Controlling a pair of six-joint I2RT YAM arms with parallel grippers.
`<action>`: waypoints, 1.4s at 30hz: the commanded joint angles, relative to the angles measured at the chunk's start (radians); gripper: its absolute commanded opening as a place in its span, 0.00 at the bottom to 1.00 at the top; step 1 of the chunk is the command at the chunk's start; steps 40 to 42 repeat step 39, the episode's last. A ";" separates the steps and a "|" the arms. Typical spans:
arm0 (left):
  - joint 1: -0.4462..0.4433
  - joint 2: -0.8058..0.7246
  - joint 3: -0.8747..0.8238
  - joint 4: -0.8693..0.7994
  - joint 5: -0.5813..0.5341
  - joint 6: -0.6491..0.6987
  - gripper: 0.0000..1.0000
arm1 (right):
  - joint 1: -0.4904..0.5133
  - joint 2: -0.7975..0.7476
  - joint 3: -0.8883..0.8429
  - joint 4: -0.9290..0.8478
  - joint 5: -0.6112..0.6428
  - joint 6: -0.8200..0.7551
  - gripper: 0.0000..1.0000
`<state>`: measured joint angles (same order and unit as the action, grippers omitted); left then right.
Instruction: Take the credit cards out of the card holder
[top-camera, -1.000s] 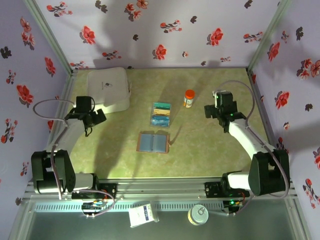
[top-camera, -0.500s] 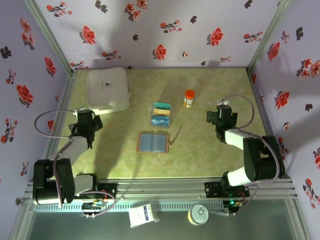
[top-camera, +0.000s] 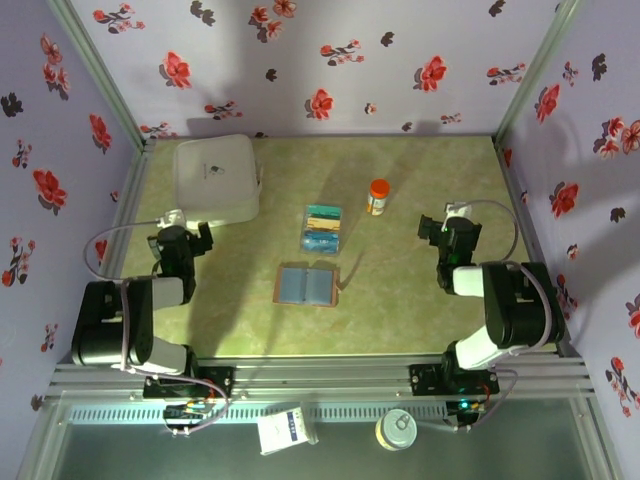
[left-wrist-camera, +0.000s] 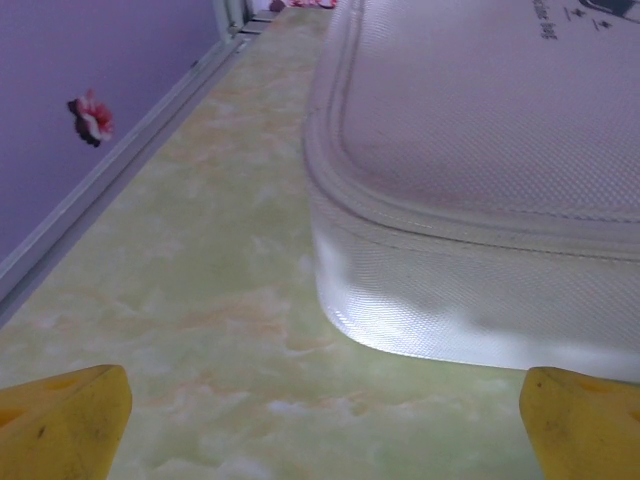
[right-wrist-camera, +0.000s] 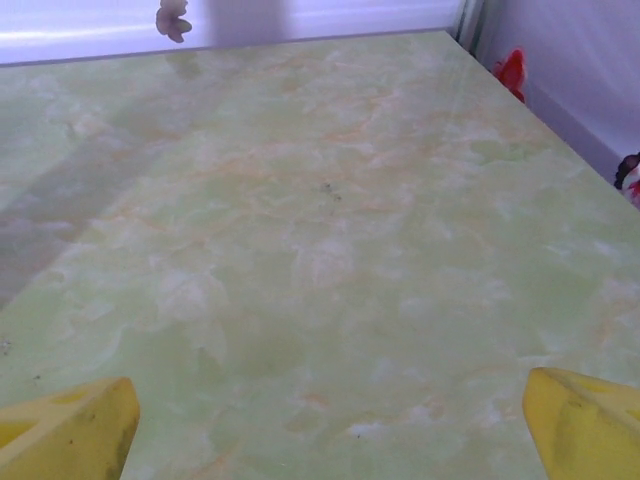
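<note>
Nearest the arm bases, the card holder lies open and flat mid-table, its blue-grey panels up; I cannot tell whether any card sits in its pockets. It looks soft and light and would likely slide unless one gripper pins a brown edge. Flanking it, well apart, the left gripper and right gripper hang low with yellow fingers spread wide, holding nothing. Just beyond the holder, the credit cards lie stacked in a clear tray: thin, stiff, slick, best pinched by an exposed short edge. Farthest left sits the white box
</note>
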<state>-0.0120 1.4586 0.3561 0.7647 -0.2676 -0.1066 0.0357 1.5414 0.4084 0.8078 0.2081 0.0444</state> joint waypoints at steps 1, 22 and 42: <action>0.003 0.063 0.014 0.149 0.056 0.052 1.00 | -0.018 0.013 -0.008 0.048 -0.064 0.037 0.99; -0.002 0.085 0.035 0.130 0.090 0.068 1.00 | -0.020 0.016 -0.011 0.056 -0.064 0.035 0.99; -0.002 0.086 0.035 0.131 0.090 0.068 1.00 | -0.019 0.015 -0.012 0.059 -0.064 0.034 0.99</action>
